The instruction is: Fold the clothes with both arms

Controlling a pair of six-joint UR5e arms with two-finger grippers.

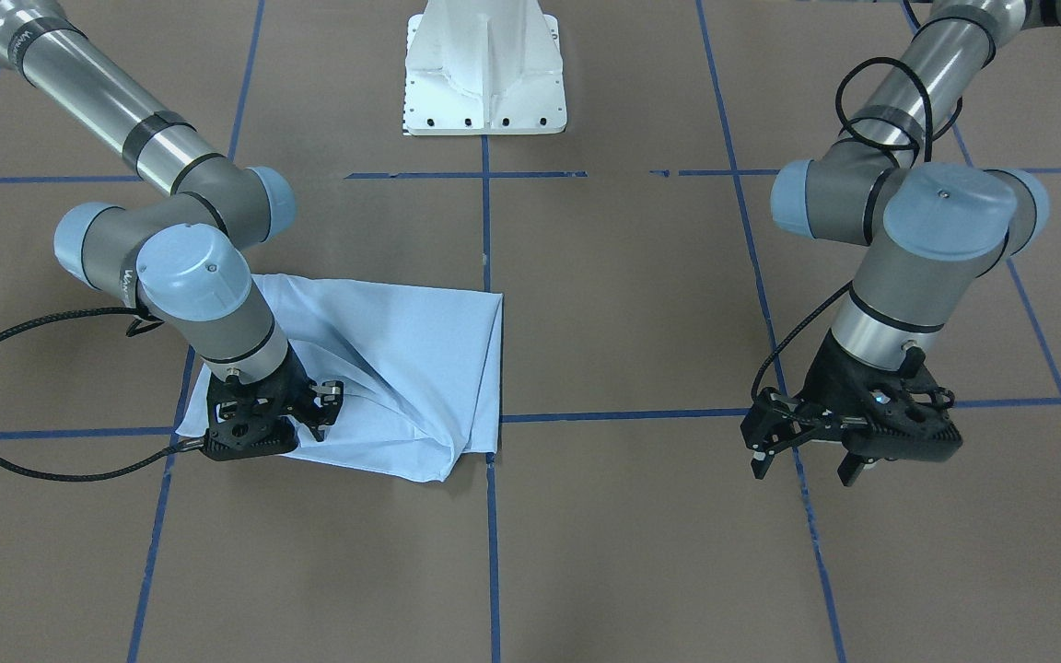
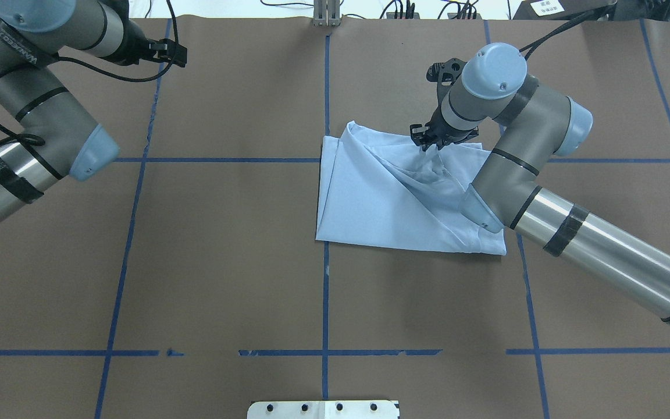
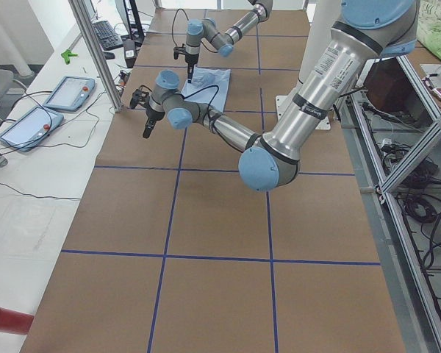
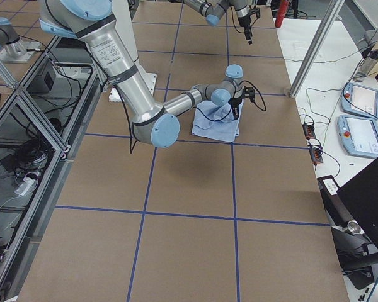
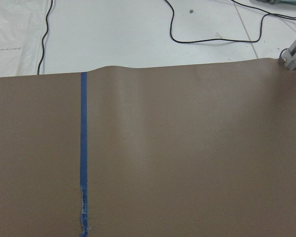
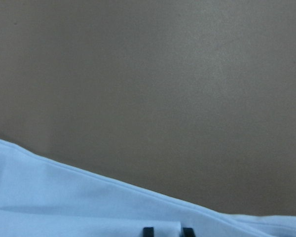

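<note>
The light blue T-shirt lies folded on the brown table, right of the centre line in the overhead view. Its print and collar are hidden. My right gripper sits low on the shirt's far part, and creases in the fabric run up to it. In the right wrist view its fingertips stand close together on the cloth, still closing on it. My left gripper is open and empty, hanging above bare table far from the shirt, near the far left edge.
The white pedestal base stands at the robot's side of the table. Blue tape lines grid the brown surface. The left wrist view shows the table's far edge with cables on a white floor beyond.
</note>
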